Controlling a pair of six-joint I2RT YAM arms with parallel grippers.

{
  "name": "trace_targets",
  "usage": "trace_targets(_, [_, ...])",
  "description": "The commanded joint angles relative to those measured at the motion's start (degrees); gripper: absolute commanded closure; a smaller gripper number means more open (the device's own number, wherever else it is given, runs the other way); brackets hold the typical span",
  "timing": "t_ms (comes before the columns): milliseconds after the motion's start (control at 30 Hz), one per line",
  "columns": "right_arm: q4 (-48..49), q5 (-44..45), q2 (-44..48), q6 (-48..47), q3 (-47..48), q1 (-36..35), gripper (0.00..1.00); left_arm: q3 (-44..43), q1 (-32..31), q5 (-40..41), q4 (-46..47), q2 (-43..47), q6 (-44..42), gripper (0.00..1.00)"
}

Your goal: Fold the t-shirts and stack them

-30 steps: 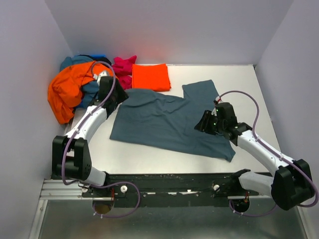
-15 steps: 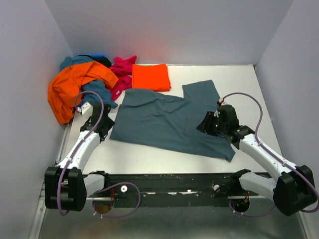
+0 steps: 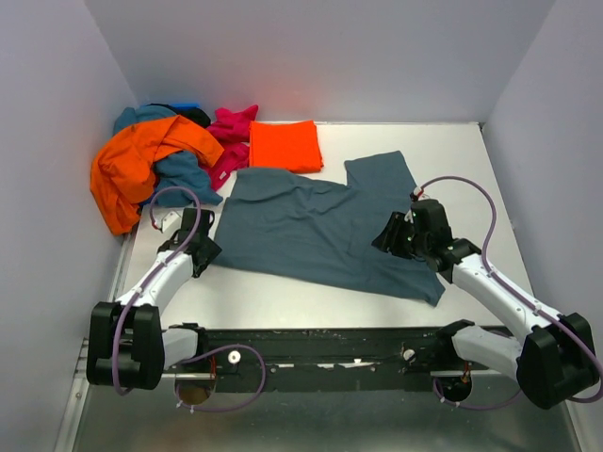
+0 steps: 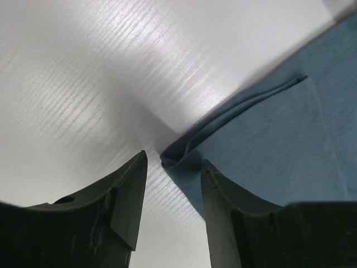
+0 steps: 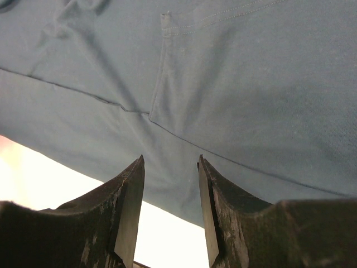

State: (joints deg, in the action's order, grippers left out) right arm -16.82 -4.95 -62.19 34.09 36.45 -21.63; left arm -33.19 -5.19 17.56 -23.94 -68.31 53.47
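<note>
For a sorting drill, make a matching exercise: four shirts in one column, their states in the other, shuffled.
Shirts:
1. grey-blue shirt
2. red-orange shirt
3. orange shirt
4. pink shirt

States:
A. folded into a neat rectangle at the back
B. spread out flat in the middle
C. crumpled at the far left
D. bunched up at the back, just left of the folded one

Pairs: 1-B, 2-A, 3-C, 4-D

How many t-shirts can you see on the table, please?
7: slate one spread centrally, orange-red folded behind it, and orange, teal, magenta, blue, black heaped far-left; more may be hidden.
</note>
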Motion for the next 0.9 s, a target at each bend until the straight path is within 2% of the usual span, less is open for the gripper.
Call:
trace_targets(0, [0.6,0.2,0.6,0.5,-1.3,0.4,0.49,1.5,0.3,-1.1,1.0,0.4,0.8,0.48])
trace_targets(100, [0.6,-0.1,0.0,0.7,-1.4,0.4,0.49,2.6,0.3,-3.3,4.2,-1.7,0.8,0.58])
trace_targets(167, [0.6,-0.1,-0.1,0.8,-1.3,0.4,0.49,3.0,0.3,-5.4,6.9,-3.6,0.1,0.77])
trace_targets(267, [0.2,0.6,0.2,0.9,-1.2,0.4,0.49,4.4,0.4,-7.1,10.7,-5.3,0.3,0.91])
trace_targets(300, [-0.1,1.3,0.5,1.0,-1.2,0.4,0.49,4.9,0.4,-7.3,11.6,-5.6,0.4,1.0])
trace_targets(400, [-2.4,4.6,1.2,2.0,-0.9,0.7,0.49,6.4,0.4,-5.9,9.7,-3.3,2.4,1.0])
trace_targets(500, [-5.5,11.6,2.2,3.1,-0.2,1.1,0.49,8.7,0.4,-2.4,4.5,4.8,5.8,1.0])
trace_targets(633, [-8.5,16.4,2.9,4.8,0.5,1.9,0.48,9.3,1.8,0.5,-7.0,17.1,9.1,1.0])
trace_targets(767, [-12.6,21.2,2.3,8.8,1.6,2.4,0.48,8.6,2.3,1.8,-17.9,24.6,12.3,1.0])
trace_targets(867, [-14.6,22.8,2.3,11.1,1.3,2.5,0.48,11.0,2.4,1.6,-17.7,28.1,12.9,1.0])
